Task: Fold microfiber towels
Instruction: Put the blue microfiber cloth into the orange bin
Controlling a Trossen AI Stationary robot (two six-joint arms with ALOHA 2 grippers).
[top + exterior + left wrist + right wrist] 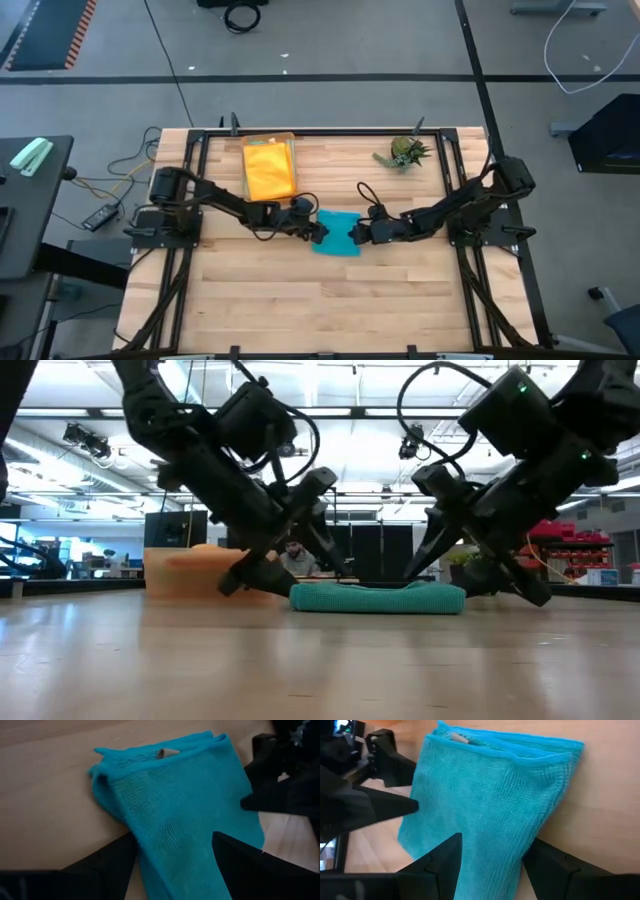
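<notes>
1. Teal microfiber towel (336, 233) lies folded flat near the middle of my wooden table (300, 300), with both arms meeting over it.
2. My left gripper (318, 231) sits low at the towel's left edge. Its fingers (107, 862) are spread wide, one on each side of the cloth, and I see no pinch on it.
3. My right gripper (357, 234) is at the towel's right edge, likewise spread apart. Its fingers (442, 860) straddle the fabric without clamping it.
4. From table height the towel (378, 597) reads as a low, layered pad resting on the wood between the two grippers.
5. Behind the left arm, an orange tray (269, 166) near the table's far edge holds a yellow towel (270, 172).
6. A small spiky green plant (405, 152) stands at the far right of the table, well apart from the teal towel.
</notes>
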